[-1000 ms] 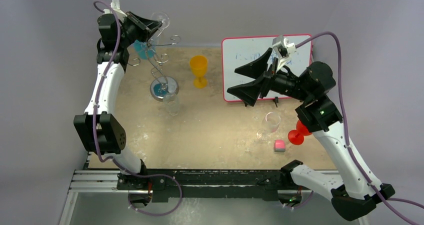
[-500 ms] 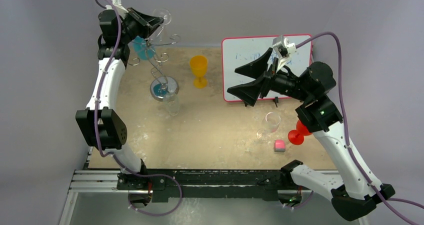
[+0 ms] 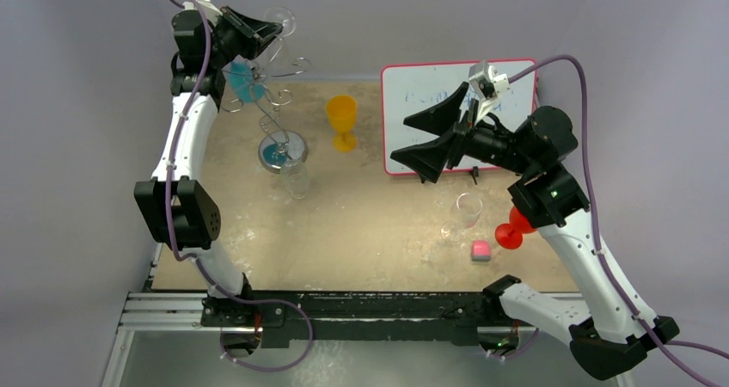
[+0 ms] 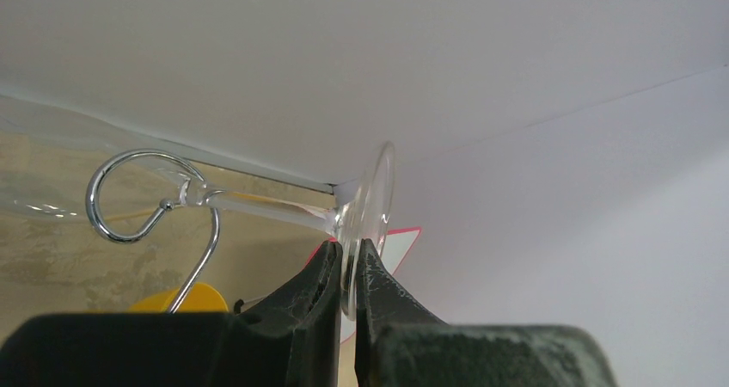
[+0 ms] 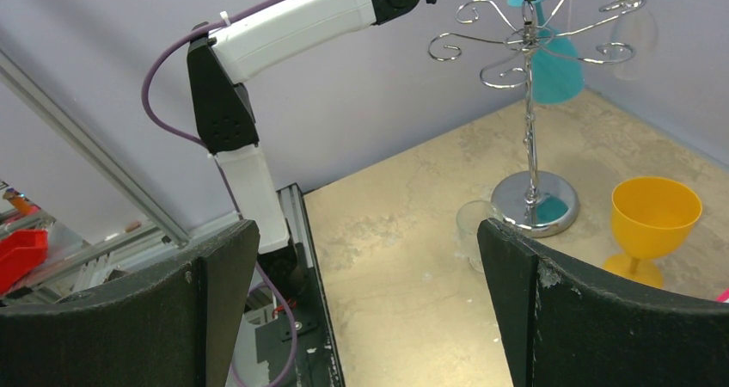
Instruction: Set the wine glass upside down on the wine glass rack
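The wine glass (image 3: 282,21) is clear and hangs upside down in the air above the back left of the table. My left gripper (image 3: 268,33) is shut on the edge of its round foot (image 4: 368,206). In the left wrist view its stem (image 4: 266,208) runs left to a curled arm (image 4: 129,199) of the wine glass rack (image 3: 277,103), and the bowl beyond is faint. The silver wire rack stands on a round shiny base (image 5: 535,205); a teal glass (image 5: 550,69) hangs on it. My right gripper (image 3: 398,139) is open and empty over the table's middle right.
A yellow goblet (image 3: 341,120) stands right of the rack. A clear glass (image 3: 295,179) sits just in front of the rack's base. A whiteboard (image 3: 507,82) lies at the back right. In front of it are another clear wine glass (image 3: 464,215), a red goblet (image 3: 514,228) and a pink cube (image 3: 480,249).
My left gripper has lifted a little up and back with the wine glass's foot in it. The right arm has not moved.
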